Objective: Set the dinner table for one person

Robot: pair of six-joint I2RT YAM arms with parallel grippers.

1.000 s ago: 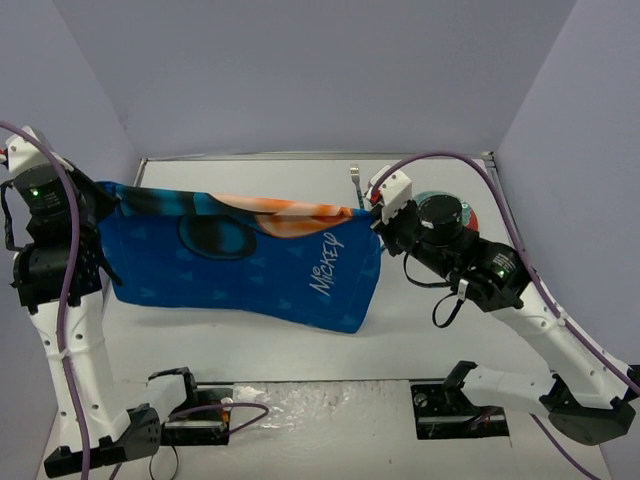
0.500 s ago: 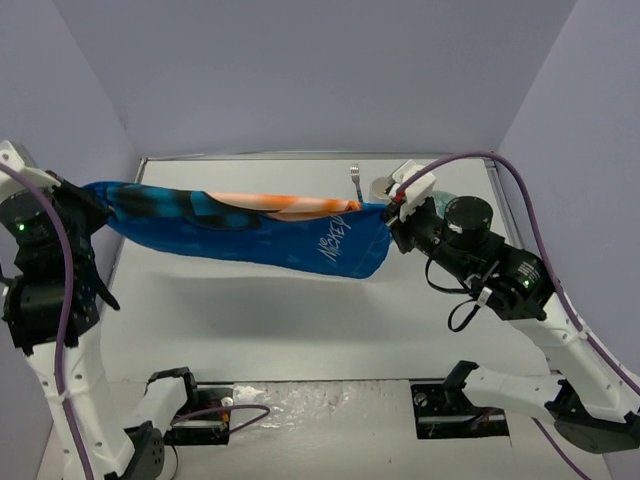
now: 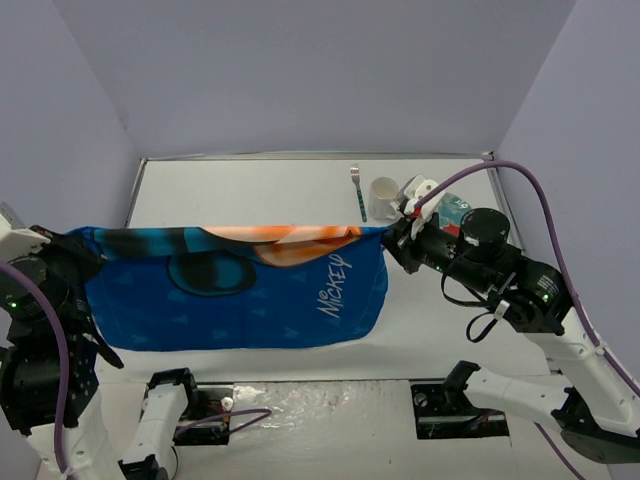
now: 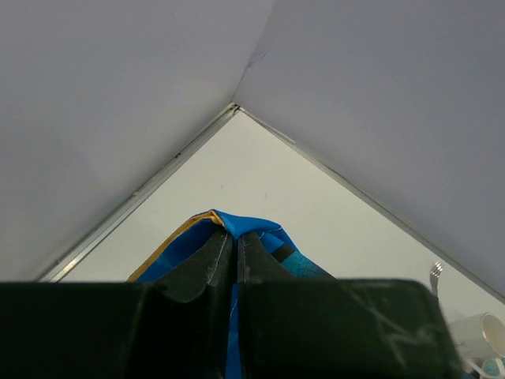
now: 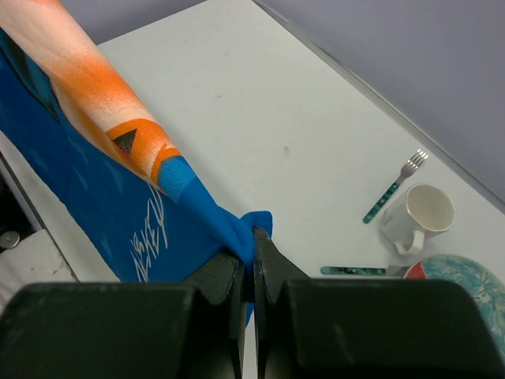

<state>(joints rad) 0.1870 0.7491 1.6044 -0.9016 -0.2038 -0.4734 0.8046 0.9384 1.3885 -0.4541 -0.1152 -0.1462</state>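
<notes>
Both arms were raised wide apart. The left gripper point(image 4: 235, 240) and right gripper point(image 5: 253, 236) each pinched a corner of the placemat point(image 3: 240, 285), stretched above the dinner table point(image 3: 250, 190). A fork point(image 3: 358, 192), a mug point(image 3: 384, 193) and perhaps a plate point(image 5: 465, 286) lay beyond.

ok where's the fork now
In the top view the fork lies on the far side of the dinner table, right of centre, just left of the white mug.

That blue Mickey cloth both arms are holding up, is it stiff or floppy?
Probably floppy: the placemat hangs limp between the left gripper and right gripper, bunching where pinched. Likely light, since two pinched corners carry it.
</notes>
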